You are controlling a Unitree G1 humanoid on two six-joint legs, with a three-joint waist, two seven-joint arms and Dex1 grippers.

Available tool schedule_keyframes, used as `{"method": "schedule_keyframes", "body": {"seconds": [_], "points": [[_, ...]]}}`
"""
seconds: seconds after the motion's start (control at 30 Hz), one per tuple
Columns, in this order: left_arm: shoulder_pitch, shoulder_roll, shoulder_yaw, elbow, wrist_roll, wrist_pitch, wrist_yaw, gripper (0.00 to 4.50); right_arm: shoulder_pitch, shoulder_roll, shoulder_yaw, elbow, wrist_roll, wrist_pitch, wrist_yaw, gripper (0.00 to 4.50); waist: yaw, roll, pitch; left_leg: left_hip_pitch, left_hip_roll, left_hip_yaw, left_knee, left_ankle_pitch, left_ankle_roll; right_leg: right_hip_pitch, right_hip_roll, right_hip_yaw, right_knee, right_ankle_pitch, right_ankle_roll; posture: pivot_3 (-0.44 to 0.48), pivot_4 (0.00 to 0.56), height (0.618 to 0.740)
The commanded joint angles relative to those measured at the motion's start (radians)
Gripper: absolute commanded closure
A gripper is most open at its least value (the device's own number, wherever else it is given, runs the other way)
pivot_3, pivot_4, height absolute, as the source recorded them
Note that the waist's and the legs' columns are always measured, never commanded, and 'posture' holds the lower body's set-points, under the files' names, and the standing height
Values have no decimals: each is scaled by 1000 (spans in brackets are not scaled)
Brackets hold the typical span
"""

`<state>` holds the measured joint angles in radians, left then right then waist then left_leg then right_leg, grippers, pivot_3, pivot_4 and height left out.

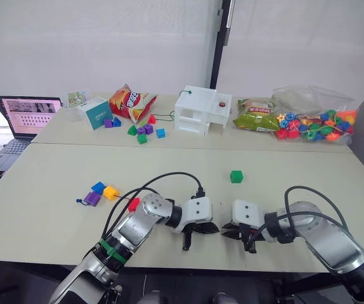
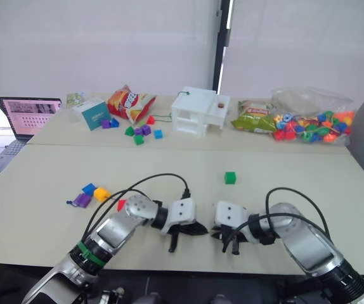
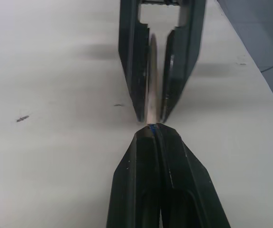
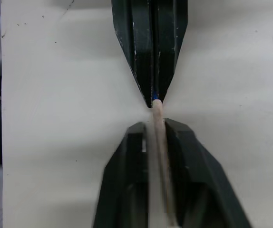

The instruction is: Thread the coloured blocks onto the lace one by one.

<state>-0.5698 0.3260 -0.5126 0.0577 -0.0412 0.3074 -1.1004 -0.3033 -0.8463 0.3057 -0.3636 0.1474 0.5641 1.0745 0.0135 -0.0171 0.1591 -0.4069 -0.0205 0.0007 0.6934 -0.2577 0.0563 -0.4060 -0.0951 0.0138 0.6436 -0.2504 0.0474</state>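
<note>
Pale and stiff, the tip of the lace (image 4: 158,124) runs straight between the two grippers, which meet nose to nose at the near edge of the table (image 1: 283,183). The left gripper (image 3: 154,130) has its fingers pressed together on the lace just where the dark blue cord gives way to the pale tip, a sliver of blue showing at their ends. The right gripper (image 4: 154,124) faces it, its fingers a little apart with the tip lying in the gap between them; whether they actually pinch it is hard to tell, and they look open rather than closed on it.

The tip's long axis lies along the line joining the two grippers, pointing from the left gripper into the right. That line matters for the next move, I judge: a block's hole must be slid along this axis.

Four blocks are on the lace already, as far as can be seen. The green block (image 1: 236,176) sits alone on the table beyond the grippers, nearer the right one. The red block (image 1: 133,204) lies just beside the left forearm, with the yellow block (image 1: 110,192), blue block (image 1: 98,187) and purple block (image 1: 92,199) clustered farther out on the left arm's outer side, well apart from the right gripper.
</note>
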Motion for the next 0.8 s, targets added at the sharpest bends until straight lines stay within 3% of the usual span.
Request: {"method": "schedule_keyframes", "body": {"seconds": [0.03,0.27,0.47,0.8], "points": [[-14,9,29,-13,-17,-14,-8,4500,8,-2,-45,-25,28,14,-10,2449,0,0,0,0,0,0,0,0,0,0,0,0,0,0,0,0,150,740],[13,89,80,-17,-46,-29,-53,4500,46,-3,-179,-44,112,80,-47,79,-1,0,0,0,0,0,0,0,0,0,0,0,0,0,0,0,150,740],[44,147,143,-30,-100,-8,-84,4500,57,51,-272,-25,160,125,-132,17,1,0,0,0,0,0,0,0,0,0,-1,0,0,0,0,0,150,740],[98,245,217,-66,-173,27,-137,4500,94,265,-386,-41,144,199,-457,17,0,0,0,-1,-1,0,-1,0,0,-2,-2,0,1,0,0,0,150,740]]}}
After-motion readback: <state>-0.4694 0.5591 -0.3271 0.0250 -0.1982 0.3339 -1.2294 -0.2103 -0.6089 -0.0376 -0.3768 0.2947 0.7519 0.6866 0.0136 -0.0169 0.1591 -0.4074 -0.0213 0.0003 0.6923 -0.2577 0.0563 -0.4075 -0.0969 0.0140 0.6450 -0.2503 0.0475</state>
